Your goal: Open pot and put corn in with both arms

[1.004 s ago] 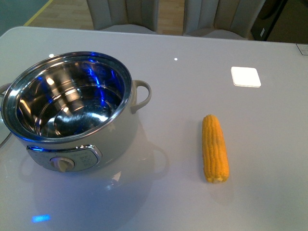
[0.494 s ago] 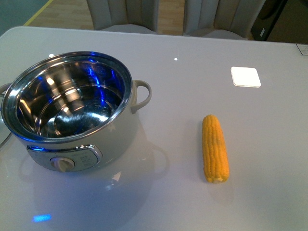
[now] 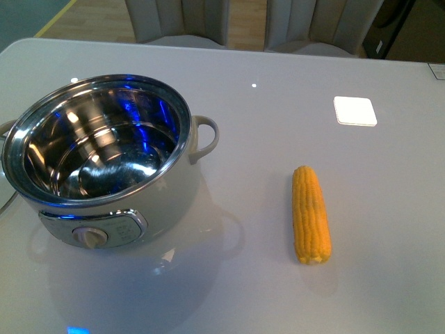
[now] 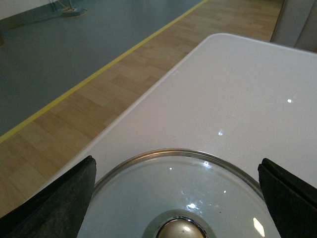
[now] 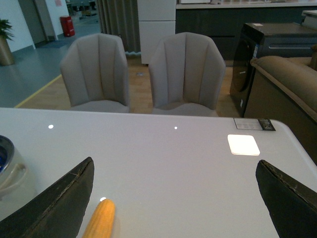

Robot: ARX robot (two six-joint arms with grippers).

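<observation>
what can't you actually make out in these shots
- lid: the left wrist view's frame edge cuts off most of it; the front view shows only a sliver of it beside the pot.
- corn: the right wrist view's frame edge cuts off one end.
- knob markings: too small to read in the front view.

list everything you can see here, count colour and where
pot: 1, cream, steel inside, table's left, open, empty
corn: 1, yellow, on table right of pot
lid: 1, glass, metal knob, below left gripper
tile: 1, white, table's far right
table: 1, grey
chairs: 2, grey, behind table
left gripper: 1, black, open, over lid
right gripper: 1, black, open, above table
</observation>
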